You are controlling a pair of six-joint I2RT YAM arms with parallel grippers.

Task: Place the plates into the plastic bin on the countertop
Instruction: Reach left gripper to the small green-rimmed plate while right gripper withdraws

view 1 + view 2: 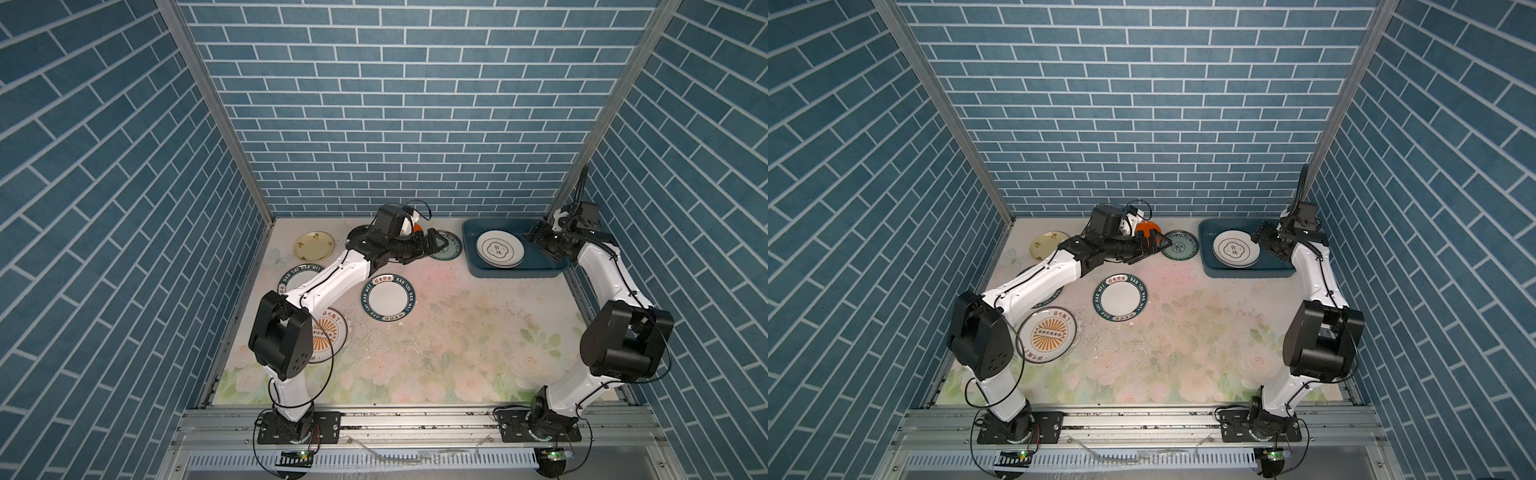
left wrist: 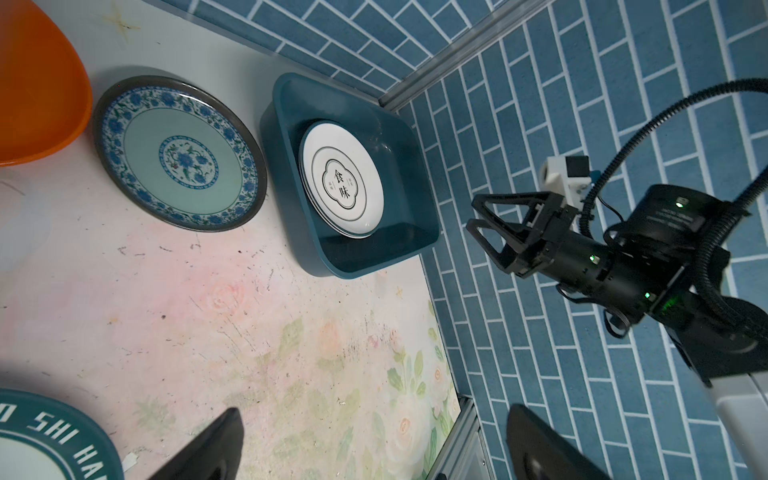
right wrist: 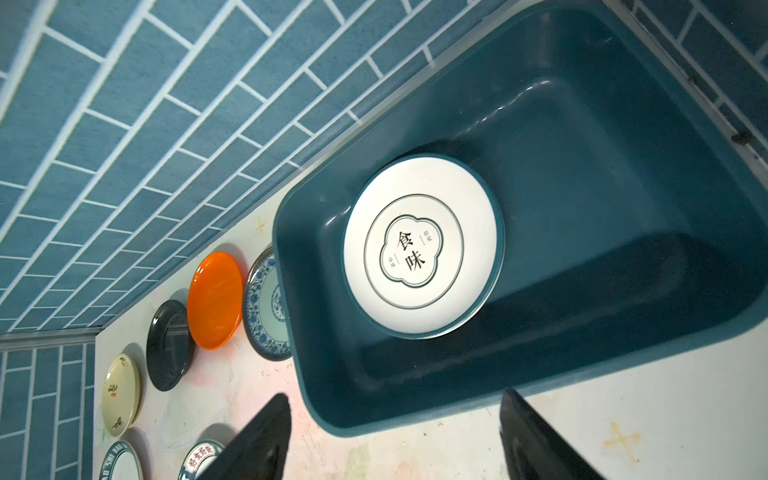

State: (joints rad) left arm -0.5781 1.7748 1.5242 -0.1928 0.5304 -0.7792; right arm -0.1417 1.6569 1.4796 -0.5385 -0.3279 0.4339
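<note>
The plastic bin (image 1: 470, 249) stands at the back right of the countertop (image 1: 457, 328). A white plate with a dark ring (image 1: 500, 248) lies in it on top of another plate. My right gripper (image 1: 537, 240) hovers open and empty over the bin's right part (image 3: 623, 174). My left gripper (image 1: 434, 243) is open and empty, above the left rim of the teal-patterned plate (image 1: 451, 249). An orange plate (image 1: 1148, 227) lies behind it. One lettered-rim plate (image 1: 388, 298) lies mid-table, another (image 1: 297, 275) is partly under the left arm.
A cream-yellow plate (image 1: 315, 244) and a black plate (image 1: 356, 235) lie at the back left. An orange sunburst plate (image 1: 1047, 335) lies at the front left, beside the left elbow. Blue brick walls close in on three sides. A metal rail (image 1: 415, 419) runs along the front.
</note>
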